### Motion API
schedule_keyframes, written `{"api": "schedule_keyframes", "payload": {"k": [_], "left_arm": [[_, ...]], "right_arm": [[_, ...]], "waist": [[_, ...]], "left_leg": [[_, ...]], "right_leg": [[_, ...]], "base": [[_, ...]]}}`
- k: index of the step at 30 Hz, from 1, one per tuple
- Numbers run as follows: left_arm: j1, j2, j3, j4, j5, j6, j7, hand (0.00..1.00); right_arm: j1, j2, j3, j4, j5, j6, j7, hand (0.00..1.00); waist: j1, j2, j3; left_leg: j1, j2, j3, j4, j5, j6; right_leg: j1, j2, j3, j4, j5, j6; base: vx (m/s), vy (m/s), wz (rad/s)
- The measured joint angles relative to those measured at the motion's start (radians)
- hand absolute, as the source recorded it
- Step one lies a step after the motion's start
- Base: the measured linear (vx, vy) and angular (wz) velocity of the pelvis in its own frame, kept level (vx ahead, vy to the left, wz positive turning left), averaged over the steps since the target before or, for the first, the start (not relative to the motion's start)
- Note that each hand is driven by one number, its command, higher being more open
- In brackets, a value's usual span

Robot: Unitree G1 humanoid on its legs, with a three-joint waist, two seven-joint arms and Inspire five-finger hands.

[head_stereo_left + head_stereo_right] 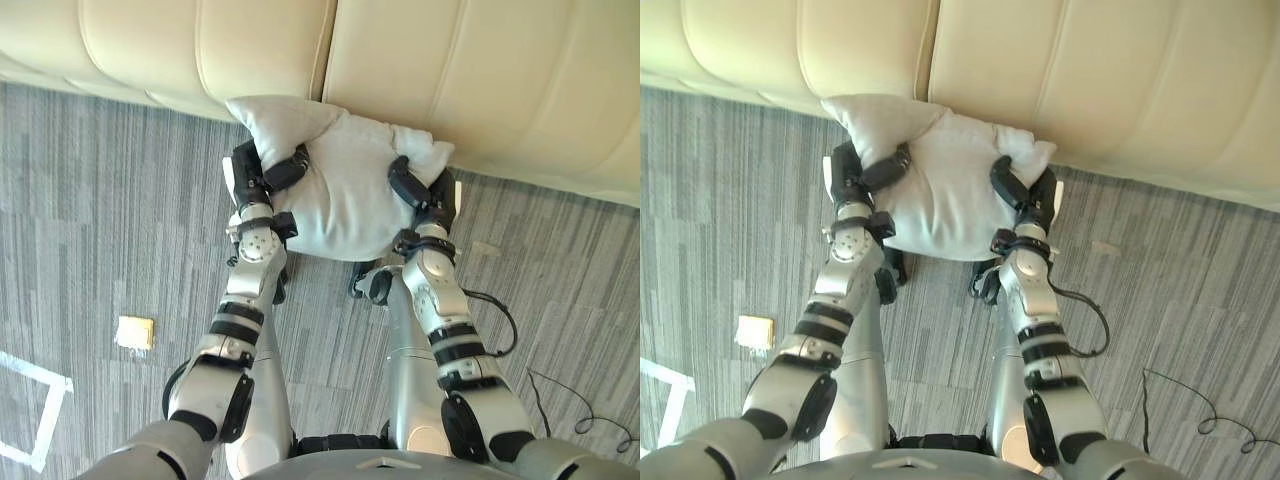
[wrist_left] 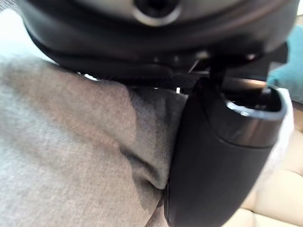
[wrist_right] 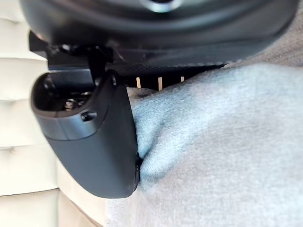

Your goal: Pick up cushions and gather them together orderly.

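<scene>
By sofa [image 1: 470,70], L hand [image 1: 265,172], R hand [image 1: 420,190] grip cushion [image 1: 345,195].

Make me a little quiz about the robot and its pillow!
1. True or false: the cushion lies untouched on the floor.
2. How many hands grip it? A) none B) one C) two
3. Fill in: right behind the cushion stands a cream ____.

Key:
1. False, it is being held.
2. C: the left hand and the right hand each curl round one side.
3. sofa
</scene>
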Motion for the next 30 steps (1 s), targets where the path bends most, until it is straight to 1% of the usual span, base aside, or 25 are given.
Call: {"api": "schedule_keyframes", "payload": {"k": [1, 2, 3, 6, 8, 9, 11, 14, 15, 18, 20, 21, 22, 23, 25, 26, 27, 28, 29, 30], "left_arm": [[0.007, -0.001, -0.004, -0.007, 0.0, 0.0, -0.001, 0.0], [0.075, -0.008, -0.032, -0.072, 0.0, -0.005, -0.012, 0.0], [0.089, -0.009, -0.037, -0.082, 0.0, -0.005, -0.014, 0.0], [0.243, -0.028, -0.05, -0.172, 0.0, -0.009, -0.038, 0.0], [0.305, -0.027, -0.05, -0.203, 0.0, -0.016, -0.048, 0.0], [0.349, -0.027, -0.054, -0.223, 0.0, -0.02, -0.058, 0.0], [0.397, -0.025, -0.058, -0.239, 0.0, -0.03, -0.062, 0.0], [0.46, -0.021, -0.076, -0.242, 0.0, -0.044, -0.068, 0.0], [0.469, -0.019, -0.078, -0.242, 0.0, -0.044, -0.072, 0.0], [0.504, -0.011, -0.084, -0.244, 0.0, -0.044, -0.087, 0.0], [0.539, -0.007, -0.09, -0.245, 0.0, -0.041, -0.096, 0.0], [0.551, -0.001, -0.097, -0.245, 0.0, -0.039, -0.097, 0.0], [0.574, 0.008, -0.111, -0.246, 0.0, -0.039, -0.098, 0.0], [0.581, 0.009, -0.114, -0.245, 0.001, -0.039, -0.099, 0.0], [0.585, 0.008, -0.117, -0.246, 0.004, -0.037, -0.1, 0.0], [0.585, 0.008, -0.117, -0.246, 0.016, -0.036, -0.1, 0.0], [0.59, 0.018, -0.117, -0.246, 0.02, -0.035, -0.099, 0.0], [0.591, 0.023, -0.116, -0.246, 0.02, -0.035, -0.099, 0.0], [0.591, 0.033, -0.113, -0.246, 0.02, -0.035, -0.099, 0.0], [0.595, 0.035, -0.112, -0.246, 0.02, -0.035, -0.1, 0.0]], "right_arm": [[0.009, -0.002, 0.001, -0.009, -0.001, 0.0, 0.0, 0.0], [0.099, -0.015, 0.011, -0.097, -0.017, -0.011, 0.0, 0.0], [0.115, -0.019, 0.013, -0.114, -0.026, -0.011, 0.0, 0.0], [0.272, -0.039, 0.053, -0.236, -0.07, -0.016, 0.011, 0.0], [0.329, -0.04, 0.069, -0.275, -0.078, -0.017, 0.024, 0.0], [0.374, -0.042, 0.077, -0.297, -0.088, -0.018, 0.036, 0.0], [0.412, -0.041, 0.084, -0.304, -0.112, -0.019, 0.053, 0.0], [0.452, -0.064, 0.092, -0.3, -0.141, -0.019, 0.067, 0.0], [0.454, -0.072, 0.092, -0.298, -0.156, -0.019, 0.069, 0.0], [0.458, -0.092, 0.092, -0.28, -0.196, -0.019, 0.079, 0.0], [0.459, -0.103, 0.093, -0.248, -0.234, -0.018, 0.085, 0.0], [0.46, -0.102, 0.093, -0.233, -0.238, -0.018, 0.085, 0.0], [0.465, -0.103, 0.093, -0.207, -0.243, -0.018, 0.085, 0.0], [0.465, -0.103, 0.093, -0.196, -0.243, -0.018, 0.085, 0.0], [0.461, -0.104, 0.093, -0.167, -0.243, -0.018, 0.086, 0.0], [0.455, -0.106, 0.093, -0.151, -0.243, -0.018, 0.088, 0.0], [0.449, -0.111, 0.096, -0.13, -0.242, -0.018, 0.097, 0.0], [0.449, -0.111, 0.097, -0.125, -0.242, -0.018, 0.102, 0.0], [0.449, -0.112, 0.103, -0.121, -0.242, -0.017, 0.111, 0.0], [0.449, -0.111, 0.103, -0.119, -0.241, -0.016, 0.114, 0.0]], "waist": [[0.0, 0.0, 0.0], [-0.002, 0.0, -0.006], [-0.002, 0.0, -0.01], [-0.001, 0.003, -0.088], [-0.001, 0.004, -0.119], [-0.001, 0.008, -0.153], [0.006, 0.01, -0.183], [-0.001, 0.032, -0.246], [-0.002, 0.033, -0.248], [-0.008, 0.033, -0.258], [-0.015, 0.03, -0.257], [-0.018, 0.03, -0.257], [-0.023, 0.03, -0.258], [-0.024, 0.029, -0.258], [-0.03, 0.027, -0.26], [-0.032, 0.028, -0.26], [-0.036, 0.034, -0.259], [-0.036, 0.039, -0.259], [-0.04, 0.054, -0.261], [-0.048, 0.06, -0.263]], "left_leg": [[0.009, 0.0, 0.001, -0.004, 0.0, 0.0], [0.101, -0.006, 0.016, -0.043, 0.0, 0.0], [0.118, -0.007, 0.019, -0.052, 0.0, 0.0], [0.266, -0.007, 0.046, -0.14, 0.002, -0.003], [0.333, -0.007, 0.058, -0.186, 0.006, -0.009], [0.37, -0.008, 0.067, -0.216, 0.008, -0.011], [0.438, -0.01, 0.088, -0.27, 0.015, -0.019], [0.512, -0.02, 0.114, -0.349, 0.022, -0.027], [0.535, -0.026, 0.116, -0.364, 0.022, -0.027], [0.585, -0.034, 0.114, -0.388, 0.008, -0.028], [0.641, -0.034, 0.131, -0.381, -0.028, -0.036], [0.663, -0.034, 0.139, -0.376, -0.04, -0.036], [0.709, -0.036, 0.152, -0.369, -0.063, -0.036], [0.727, -0.039, 0.16, -0.37, -0.071, -0.035], [0.767, -0.058, 0.17, -0.389, -0.09, -0.025], [0.79, -0.067, 0.169, -0.42, -0.094, -0.017], [0.818, -0.068, 0.168, -0.446, -0.095, -0.01], [0.829, -0.067, 0.168, -0.457, -0.096, -0.009], [0.844, -0.057, 0.166, -0.481, -0.098, -0.01], [0.859, -0.058, 0.163, -0.504, -0.1, -0.016]], "right_leg": [[0.009, 0.0, 0.0, -0.003, 0.0, 0.001], [0.095, 0.003, 0.003, -0.045, 0.005, 0.006], [0.11, 0.004, 0.004, -0.054, 0.006, 0.008], [0.252, 0.024, 0.01, -0.156, 0.023, 0.018], [0.309, 0.032, 0.013, -0.203, 0.03, 0.02], [0.342, 0.038, 0.014, -0.236, 0.034, 0.022], [0.396, 0.05, 0.026, -0.284, 0.043, 0.024], [0.452, 0.069, 0.047, -0.356, 0.059, 0.027], [0.467, 0.07, 0.056, -0.365, 0.06, 0.028], [0.5, 0.07, 0.068, -0.366, 0.064, 0.035], [0.496, 0.057, 0.064, -0.281, 0.064, 0.057], [0.496, 0.05, 0.059, -0.244, 0.065, 0.059], [0.496, 0.031, 0.048, -0.175, 0.072, 0.07], [0.496, 0.022, 0.04, -0.149, 0.076, 0.075], [0.495, -0.024, -0.009, -0.098, 0.089, 0.089], [0.478, -0.043, -0.02, -0.055, 0.112, 0.079], [0.457, -0.043, -0.032, -0.034, 0.094, 0.058], [0.456, -0.036, -0.035, -0.055, 0.071, 0.045], [0.445, -0.009, -0.034, -0.17, 0.051, 0.03], [0.437, 0.021, -0.03, -0.305, 0.078, 0.039]], "base": [[0.09, 0.031, -0.13], [0.06, 0.017, -0.08], [0.09, 0.021, -0.15], [0.09, 0.014, -0.17], [0.12, -0.006, -0.14], [0.19, -0.007, -0.2], [0.19, 0.008, -0.22], [0.16, 0.021, -0.22], [0.17, 0.039, -0.28], [0.14, 0.035, -0.34], [0.11, 0.054, -0.43], [0.11, 0.059, -0.29], [0.06, 0.029, -0.26], [0.11, 0.065, -0.25], [0.09, 0.058, -0.19], [0.11, 0.025, -0.26], [0.08, 0.004, -0.26], [0.15, -0.027, -0.2], [0.17, -0.068, -0.01], [0.17, -0.068, 0.06]]}}
